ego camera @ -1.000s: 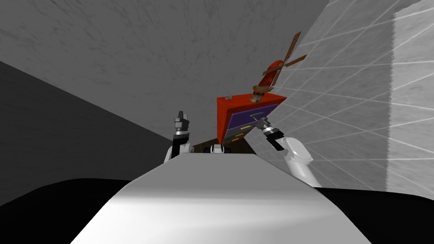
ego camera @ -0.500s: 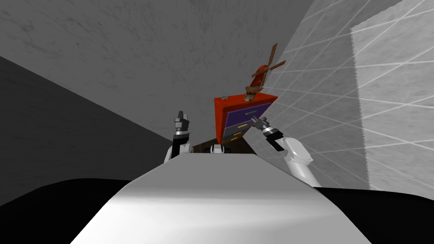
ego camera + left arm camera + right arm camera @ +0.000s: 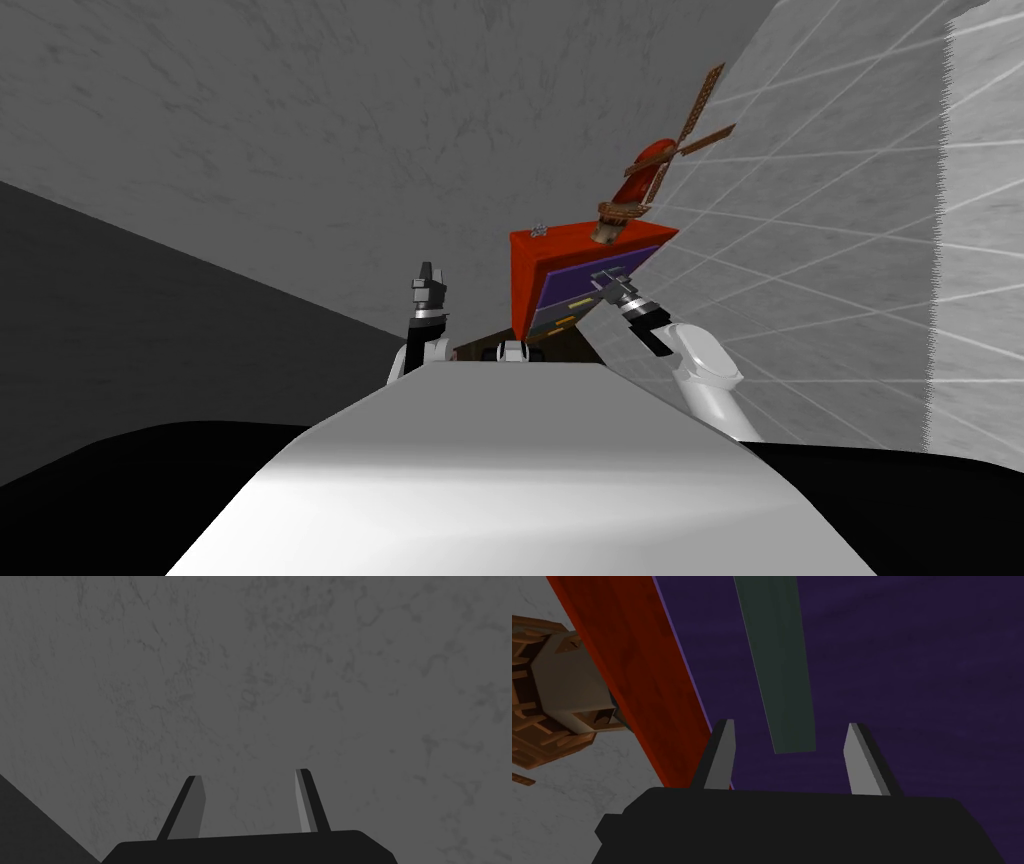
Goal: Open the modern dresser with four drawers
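The right gripper point(image 3: 790, 726) was held spread, nothing grasped; the end of a dark green handle point(image 3: 777, 651) was seen between its fingers, on a purple drawer front point(image 3: 912, 676) of the red dresser point(image 3: 525, 275) — a windmill model point(image 3: 650, 175) was set on top; the left gripper point(image 3: 247, 773) was held well apart, likewise released.

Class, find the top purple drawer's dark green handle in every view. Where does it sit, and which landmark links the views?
Head view: handle high on the red dresser front, at the right gripper tip.
Right wrist view: its end shows between the open fingers.
Left wrist view: left gripper, open, off to the dresser's left.
Shared landmark: the wooden windmill on the dresser.
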You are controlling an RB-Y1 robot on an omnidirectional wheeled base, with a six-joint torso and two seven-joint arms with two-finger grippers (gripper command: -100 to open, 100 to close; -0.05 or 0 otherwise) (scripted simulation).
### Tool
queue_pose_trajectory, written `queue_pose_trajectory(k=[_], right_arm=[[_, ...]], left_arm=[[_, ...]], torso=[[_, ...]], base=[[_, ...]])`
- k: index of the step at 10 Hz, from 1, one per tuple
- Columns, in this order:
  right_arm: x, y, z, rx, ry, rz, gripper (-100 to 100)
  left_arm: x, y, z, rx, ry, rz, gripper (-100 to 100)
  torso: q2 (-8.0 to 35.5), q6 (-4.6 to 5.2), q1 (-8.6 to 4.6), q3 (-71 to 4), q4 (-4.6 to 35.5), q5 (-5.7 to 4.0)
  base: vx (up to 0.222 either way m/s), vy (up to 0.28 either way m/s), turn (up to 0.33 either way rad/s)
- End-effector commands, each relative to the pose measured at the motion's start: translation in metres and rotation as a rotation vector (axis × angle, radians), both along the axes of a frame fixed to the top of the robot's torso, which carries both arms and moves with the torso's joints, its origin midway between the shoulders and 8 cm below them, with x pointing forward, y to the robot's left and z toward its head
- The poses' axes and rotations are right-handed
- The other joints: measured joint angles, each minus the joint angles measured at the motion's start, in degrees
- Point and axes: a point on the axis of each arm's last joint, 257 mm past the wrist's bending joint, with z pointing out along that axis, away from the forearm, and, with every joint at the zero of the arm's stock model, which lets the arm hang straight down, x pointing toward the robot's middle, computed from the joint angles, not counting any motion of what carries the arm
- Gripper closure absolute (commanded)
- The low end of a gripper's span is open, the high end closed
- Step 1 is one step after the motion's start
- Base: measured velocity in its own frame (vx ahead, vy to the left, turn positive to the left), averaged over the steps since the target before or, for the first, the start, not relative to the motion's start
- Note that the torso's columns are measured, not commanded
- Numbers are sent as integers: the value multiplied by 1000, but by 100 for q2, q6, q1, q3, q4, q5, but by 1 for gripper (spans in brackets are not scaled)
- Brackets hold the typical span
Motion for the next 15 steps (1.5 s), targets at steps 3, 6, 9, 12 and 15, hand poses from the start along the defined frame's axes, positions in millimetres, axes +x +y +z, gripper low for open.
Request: queue_pose_trajectory(k=[3,6,9,12,15], right_arm=[[-7,16,4,-1,-1,46,100],[-5,17,-4,-6,-3,34,-100],[-4,14,2,-9,-3,35,-100],[-7,16,6,-9,-4,49,100],[-10,21,3,-9,6,65,100]], left_arm=[[0,0,0,0,0,0,0],[0,0,0,0,0,0,0],[0,0,0,0,0,0,0],[0,0,0,0,0,0,0],[0,0,0,0,0,0,0]], torso=[[0,-3,5,0,2,2],[-100,-5,39,-65,-31,13],[-8,-1,6,-3,0,1],[34,13,-17,16,16,2],[7,13,0,0,23,14]], base=[[-115,-63,-118],[134,55,62],[78,43,14],[-95,-39,-35],[-163,-68,-53]])
